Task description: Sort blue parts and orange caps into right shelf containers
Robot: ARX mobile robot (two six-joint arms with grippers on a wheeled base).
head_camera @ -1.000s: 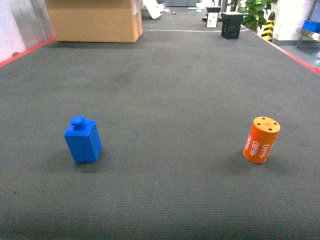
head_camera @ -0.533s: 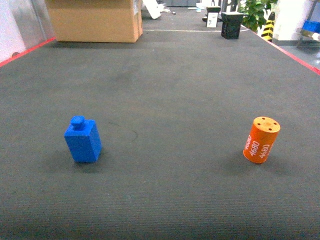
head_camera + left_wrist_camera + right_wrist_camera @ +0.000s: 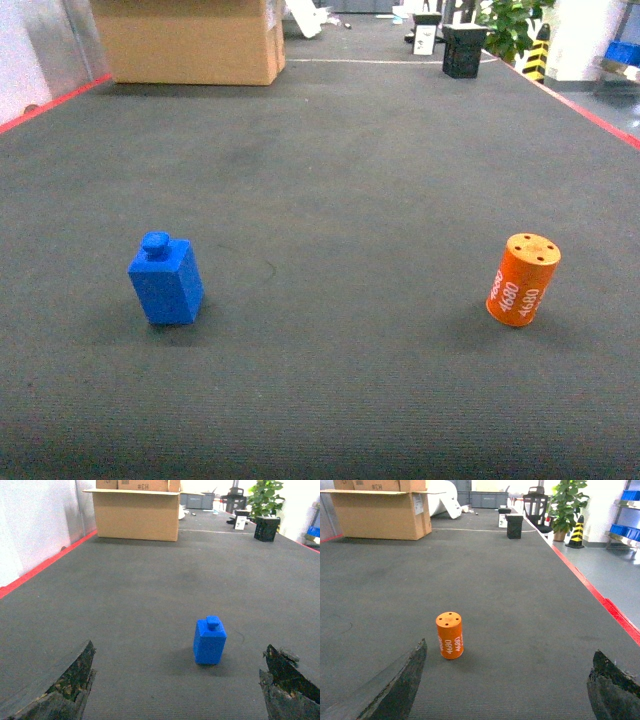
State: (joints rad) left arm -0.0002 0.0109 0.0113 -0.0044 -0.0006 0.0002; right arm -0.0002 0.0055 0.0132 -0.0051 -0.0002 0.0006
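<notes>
On a dark tabletop, a blue part [image 3: 166, 281] and an orange cap [image 3: 523, 281] stand well apart. Both look light and rigid, best gripped across the sides. Left tool [image 3: 175, 680] and right tool [image 3: 505, 680] gape wide, empty.

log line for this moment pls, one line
left end effector: open, empty, facing blue part | right end effector: open, empty, facing orange cap | both parts upright on dark mat, ungrasped

The small orange cylindrical cap [image 3: 450, 635], standing upright ahead of the right claw, bore "4680" in white, printed twice down its side. The brown cardboard box [image 3: 137, 512], far beyond the left claw, carried dark lettering too small to read.
</notes>
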